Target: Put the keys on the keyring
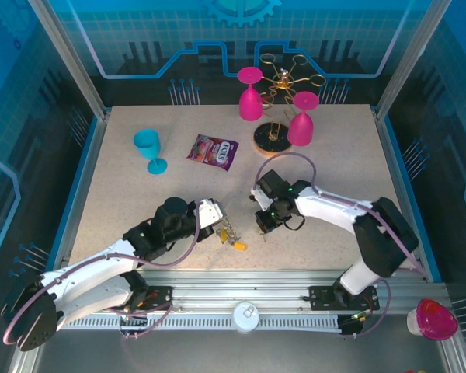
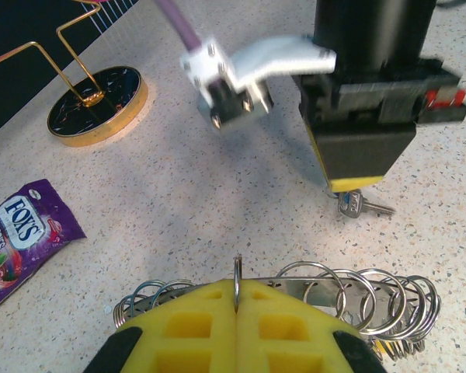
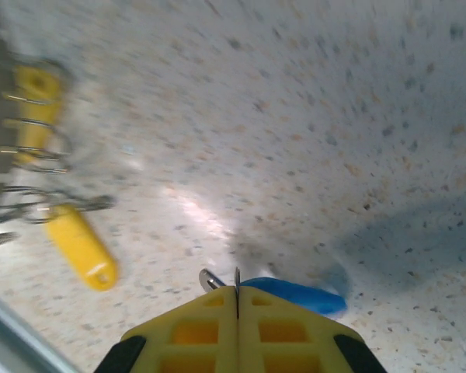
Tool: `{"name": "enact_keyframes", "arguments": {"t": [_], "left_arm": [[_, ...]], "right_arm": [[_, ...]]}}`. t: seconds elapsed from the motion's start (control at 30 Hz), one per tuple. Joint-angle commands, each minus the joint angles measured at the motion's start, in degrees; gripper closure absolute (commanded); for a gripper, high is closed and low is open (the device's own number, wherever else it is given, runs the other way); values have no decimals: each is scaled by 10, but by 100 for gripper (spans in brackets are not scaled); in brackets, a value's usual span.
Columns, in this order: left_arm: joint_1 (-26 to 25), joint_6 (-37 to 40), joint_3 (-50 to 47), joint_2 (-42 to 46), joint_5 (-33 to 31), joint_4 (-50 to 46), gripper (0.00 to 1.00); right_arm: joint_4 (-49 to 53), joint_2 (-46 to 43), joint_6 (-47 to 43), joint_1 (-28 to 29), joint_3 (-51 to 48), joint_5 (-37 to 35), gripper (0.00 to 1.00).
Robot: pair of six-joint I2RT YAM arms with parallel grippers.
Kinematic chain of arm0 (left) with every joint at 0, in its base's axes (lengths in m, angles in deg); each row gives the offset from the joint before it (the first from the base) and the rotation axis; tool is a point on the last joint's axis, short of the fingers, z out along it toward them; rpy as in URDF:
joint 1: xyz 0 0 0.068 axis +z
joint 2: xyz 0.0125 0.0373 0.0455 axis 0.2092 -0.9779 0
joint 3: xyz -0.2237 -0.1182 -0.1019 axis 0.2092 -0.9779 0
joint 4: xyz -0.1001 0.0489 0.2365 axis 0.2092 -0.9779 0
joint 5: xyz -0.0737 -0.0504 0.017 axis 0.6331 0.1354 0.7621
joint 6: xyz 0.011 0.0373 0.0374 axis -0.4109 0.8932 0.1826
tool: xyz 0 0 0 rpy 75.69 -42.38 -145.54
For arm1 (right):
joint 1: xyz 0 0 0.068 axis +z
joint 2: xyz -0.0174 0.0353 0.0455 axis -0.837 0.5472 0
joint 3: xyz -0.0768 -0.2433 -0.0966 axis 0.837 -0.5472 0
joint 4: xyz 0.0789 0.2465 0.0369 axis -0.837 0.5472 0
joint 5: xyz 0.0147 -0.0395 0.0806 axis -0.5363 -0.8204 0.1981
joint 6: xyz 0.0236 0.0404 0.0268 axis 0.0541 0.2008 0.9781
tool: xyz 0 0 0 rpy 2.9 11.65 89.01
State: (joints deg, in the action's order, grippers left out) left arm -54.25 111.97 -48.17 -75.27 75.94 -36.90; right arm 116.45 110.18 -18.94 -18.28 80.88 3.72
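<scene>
1. Grey metal: a large thin keyring, its rim fringed with small split rings. It is pinched edge-on between the yellow pads of my left pincer, which is closed tight on it. It is held well above the speckled beige tabletop, near the front edge.
2. Yellow plastic tag, hanging off the keyring above the tabletop.
3. Small silver key with a blue plastic tag — at the tips of my right pincer, whose pads are pressed together on its little ring. It is near the keyring but apart from it.
4. Purple foil sweets packet, flat, mid-table.
5. Turquoise plastic goblet, upright, far left.
6. Gold wire rack on a round base, far side — a magenta goblet at its left and another at its right, both bowl-down.
</scene>
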Motion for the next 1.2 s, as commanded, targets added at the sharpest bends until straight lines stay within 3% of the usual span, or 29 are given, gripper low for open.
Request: {"name": "enact_keyframes", "arguments": {"t": [0.0, 0.23, 0.4, 0.73, 1.17], "left_arm": [[-3, 12, 22, 9, 0, 3, 100], [-3, 19, 23, 7, 5, 6, 100], [-5, 24, 21, 9, 8, 11, 100], [-12, 41, 16, 9, 30, 9, 100], [-15, 52, 11, 12, 39, 15, 100]], "right_arm": [[-34, -58, -46, -6, -8, 77, 100], [-79, -133, -104, 1, -8, 214, 100], [-84, -132, -108, 3, 8, 295, 100], [-119, -95, -84, 27, 36, 304, 100], [-126, -61, -41, 34, 49, 241, 100]]}}
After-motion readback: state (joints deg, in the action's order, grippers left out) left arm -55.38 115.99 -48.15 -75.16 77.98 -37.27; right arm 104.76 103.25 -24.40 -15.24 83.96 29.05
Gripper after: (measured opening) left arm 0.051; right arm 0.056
